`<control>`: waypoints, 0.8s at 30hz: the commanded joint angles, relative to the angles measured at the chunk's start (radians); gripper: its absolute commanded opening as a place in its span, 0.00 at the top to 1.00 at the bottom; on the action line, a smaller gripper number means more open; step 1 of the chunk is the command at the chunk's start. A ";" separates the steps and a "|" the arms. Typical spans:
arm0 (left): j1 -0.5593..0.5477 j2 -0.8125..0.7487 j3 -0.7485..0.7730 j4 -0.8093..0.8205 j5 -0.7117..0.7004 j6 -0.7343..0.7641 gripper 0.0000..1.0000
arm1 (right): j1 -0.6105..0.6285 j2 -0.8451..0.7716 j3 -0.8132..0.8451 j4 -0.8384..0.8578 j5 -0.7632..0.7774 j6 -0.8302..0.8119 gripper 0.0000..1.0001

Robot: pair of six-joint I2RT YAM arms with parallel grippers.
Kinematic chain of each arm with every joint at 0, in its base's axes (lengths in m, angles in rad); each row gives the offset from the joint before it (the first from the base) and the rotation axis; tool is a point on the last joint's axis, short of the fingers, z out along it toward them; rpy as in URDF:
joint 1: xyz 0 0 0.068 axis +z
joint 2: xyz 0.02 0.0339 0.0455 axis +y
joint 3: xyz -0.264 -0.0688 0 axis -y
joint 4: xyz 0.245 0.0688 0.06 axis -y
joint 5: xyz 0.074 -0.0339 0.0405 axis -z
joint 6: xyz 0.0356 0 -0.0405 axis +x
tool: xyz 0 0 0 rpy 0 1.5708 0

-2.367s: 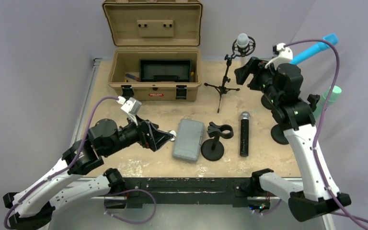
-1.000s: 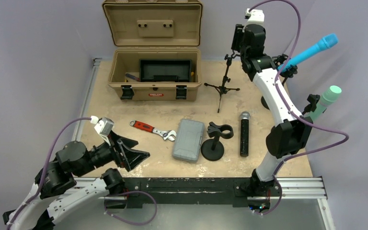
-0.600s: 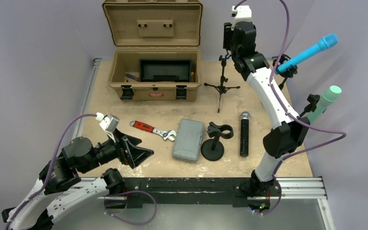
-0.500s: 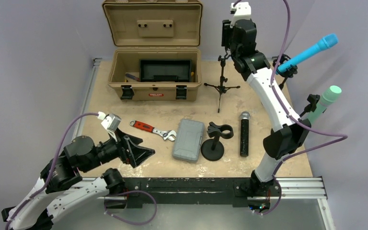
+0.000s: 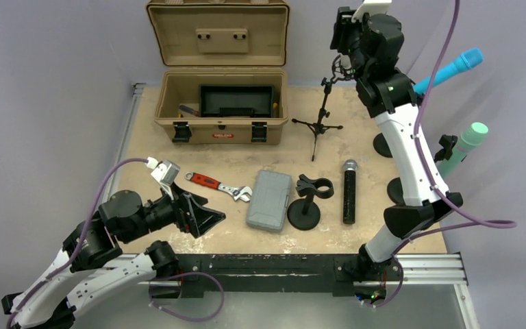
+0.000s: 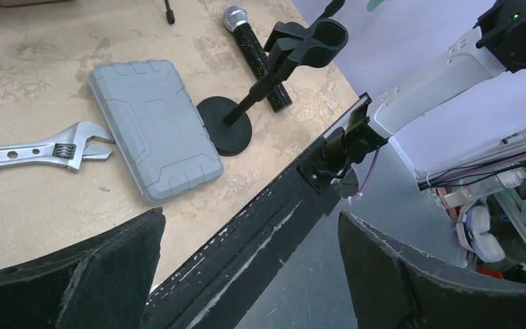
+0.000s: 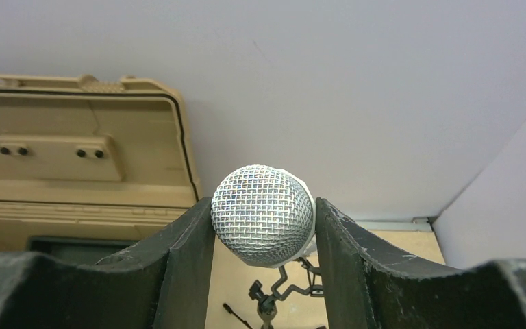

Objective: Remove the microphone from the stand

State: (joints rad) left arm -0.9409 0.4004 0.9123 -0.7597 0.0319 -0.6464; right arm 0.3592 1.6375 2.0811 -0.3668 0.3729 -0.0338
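Note:
A silver mesh-headed microphone [image 7: 263,214] sits between the fingers of my right gripper [image 7: 264,226], which is shut on its head; both pads touch it. The wire mount of the black tripod stand [image 7: 274,295] shows just below the head; I cannot tell whether the two are apart. In the top view the right gripper [image 5: 343,60] is high above the tripod stand [image 5: 320,116] at the back, and it hides the microphone. My left gripper [image 5: 209,218] is open and empty, well above the table's front left edge; it also shows in the left wrist view [image 6: 246,274].
An open tan toolbox [image 5: 222,103] stands at the back. A red-handled wrench [image 5: 218,186], a grey case [image 5: 269,200], an empty black clip stand [image 5: 306,202] and a black microphone [image 5: 349,192] lie mid-table. Blue [image 5: 452,68] and green [image 5: 469,140] microphones stand at the right.
My right arm swung from the right side over to the tripod stand's top, and its gripper has just shifted up and right. My left gripper drew back from the wrench toward the front edge.

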 commanded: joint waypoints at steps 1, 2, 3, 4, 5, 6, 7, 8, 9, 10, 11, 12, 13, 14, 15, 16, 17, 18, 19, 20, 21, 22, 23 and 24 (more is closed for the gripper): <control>0.000 0.021 0.019 0.064 0.024 -0.019 0.06 | 0.001 -0.066 0.112 -0.024 -0.102 0.025 1.00; 0.000 0.023 0.016 0.068 0.026 -0.020 0.07 | 0.001 -0.073 0.124 -0.033 -0.118 0.055 1.00; -0.001 0.023 0.013 0.071 0.028 -0.023 0.06 | 0.001 -0.081 0.135 -0.040 -0.134 0.067 1.00; 0.000 0.024 0.012 0.074 0.029 -0.025 0.07 | 0.001 -0.092 0.140 -0.051 -0.146 0.078 1.00; 0.001 0.025 0.010 0.076 0.031 -0.025 0.07 | 0.000 -0.109 0.140 -0.059 -0.155 0.090 1.00; 0.001 0.025 0.010 0.077 0.031 -0.026 0.07 | 0.001 -0.125 0.134 -0.066 -0.167 0.102 1.00; 0.000 0.028 0.010 0.076 0.030 -0.026 0.07 | 0.000 -0.150 0.117 -0.073 -0.180 0.112 1.00; 0.001 0.030 0.010 0.078 0.030 -0.025 0.07 | 0.001 -0.176 0.095 -0.081 -0.189 0.126 1.00; 0.001 0.031 0.008 0.081 0.030 -0.026 0.07 | 0.001 -0.215 0.069 -0.091 -0.203 0.143 1.00; -0.001 0.033 0.006 0.086 0.031 -0.026 0.07 | 0.001 -0.252 0.032 -0.097 -0.229 0.160 1.00; 0.000 0.036 0.003 0.092 0.036 -0.027 0.07 | 0.000 -0.292 -0.025 -0.106 -0.253 0.180 1.00; 0.000 0.040 0.000 0.098 0.040 -0.027 0.07 | 0.001 -0.331 -0.072 -0.115 -0.281 0.200 1.00; 0.000 0.045 -0.001 0.102 0.044 -0.027 0.07 | 0.001 -0.373 -0.124 -0.125 -0.302 0.217 1.00; 0.001 0.048 -0.001 0.104 0.051 -0.026 0.07 | 0.001 -0.414 -0.171 -0.138 -0.315 0.233 1.00; -0.001 0.053 -0.004 0.107 0.056 -0.025 0.07 | 0.001 -0.458 -0.227 -0.153 -0.321 0.245 1.00; -0.001 0.056 -0.006 0.111 0.059 -0.023 0.07 | 0.001 -0.497 -0.275 -0.173 -0.322 0.253 1.00; 0.000 0.060 -0.008 0.115 0.062 -0.021 0.07 | 0.001 -0.531 -0.318 -0.197 -0.324 0.259 1.00; 0.000 0.063 -0.008 0.118 0.065 -0.018 0.07 | 0.001 -0.561 -0.357 -0.226 -0.323 0.262 1.00; 0.001 0.069 -0.008 0.121 0.068 -0.014 0.07 | 0.001 -0.586 -0.390 -0.266 -0.300 0.264 1.00; 0.001 0.076 -0.008 0.124 0.071 -0.011 0.07 | 0.001 -0.612 -0.422 -0.305 -0.275 0.267 1.00; 0.001 0.081 -0.008 0.127 0.073 -0.008 0.07 | 0.001 -0.635 -0.454 -0.340 -0.252 0.276 1.00; 0.000 0.087 -0.007 0.131 0.075 -0.005 0.07 | 0.001 -0.659 -0.484 -0.371 -0.228 0.289 1.00; 0.000 0.093 -0.008 0.136 0.079 -0.003 0.07 | 0.000 -0.681 -0.516 -0.408 -0.204 0.304 1.00; 0.000 0.099 -0.010 0.142 0.082 -0.002 0.07 | 0.001 -0.704 -0.544 -0.434 -0.187 0.327 1.00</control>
State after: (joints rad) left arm -0.9409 0.4751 0.9051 -0.6823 0.0849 -0.6647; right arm 0.3595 0.9787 1.6302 -0.6479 0.1074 0.2176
